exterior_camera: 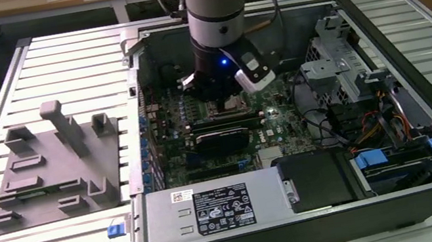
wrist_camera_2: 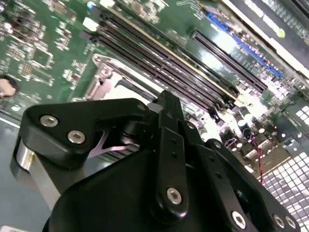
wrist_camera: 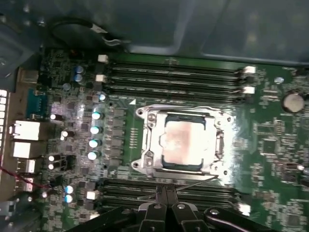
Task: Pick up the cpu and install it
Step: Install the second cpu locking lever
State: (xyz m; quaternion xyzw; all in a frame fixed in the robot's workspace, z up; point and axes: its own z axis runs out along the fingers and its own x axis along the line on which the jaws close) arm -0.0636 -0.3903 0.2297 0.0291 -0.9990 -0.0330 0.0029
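The cpu (wrist_camera: 182,141) sits in the socket (wrist_camera: 145,145), with RAM slots (wrist_camera: 174,77) along two opposite sides.

Even indoor light; glare on the motherboard (wrist_camera_2: 227,58), both wrist views reasonably sharp

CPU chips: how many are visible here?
1. The cpu sits inside the socket frame on the motherboard, between the RAM slot banks, just ahead of the gripper.

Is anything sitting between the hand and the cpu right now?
Nothing visible does. In the first wrist view the cpu lies in its socket frame with its metal top uncovered, and the hand sits just beside the frame over the memory slots.
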